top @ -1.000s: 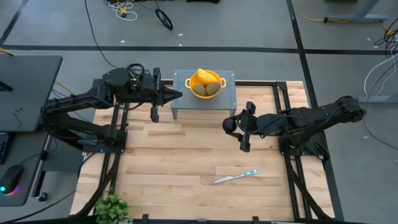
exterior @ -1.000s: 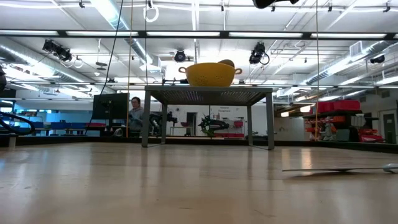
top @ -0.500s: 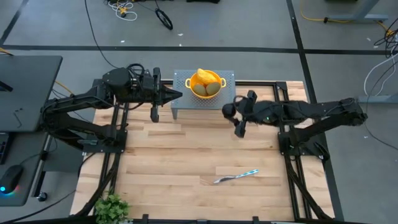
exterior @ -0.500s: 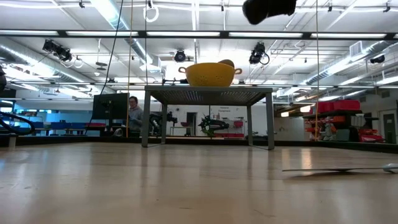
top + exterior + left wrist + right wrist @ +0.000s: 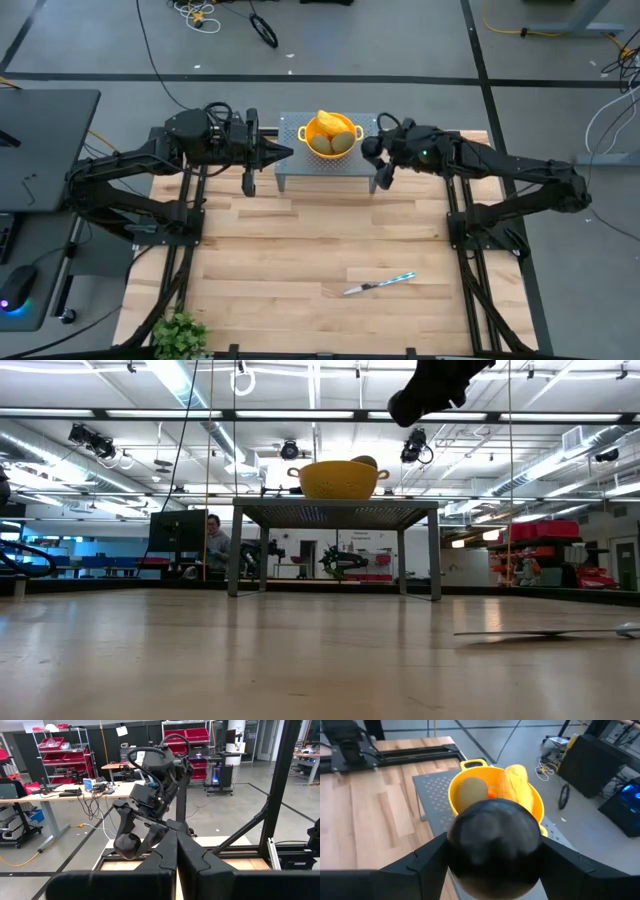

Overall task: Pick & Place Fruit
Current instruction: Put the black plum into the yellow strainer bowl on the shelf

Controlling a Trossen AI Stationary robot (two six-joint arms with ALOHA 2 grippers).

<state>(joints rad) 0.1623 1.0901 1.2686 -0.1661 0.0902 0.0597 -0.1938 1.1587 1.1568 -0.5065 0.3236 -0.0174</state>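
Since one second ago my right gripper (image 5: 378, 160) has travelled from the middle of the bench (image 5: 300, 260) to its far edge, beside the small grey perforated metal stand (image 5: 366, 131). It is clenched around a dark round fruit (image 5: 494, 840). The yellow perforated two-handled bowl (image 5: 313, 131) on the stand already holds two olive-brown oval fruits (image 5: 472, 791) and a yellow-orange oblong fruit (image 5: 518, 782). I judge the drop into the bowl is near. My left gripper (image 5: 282, 153), fingers pressed together, waits on the stand's other side.
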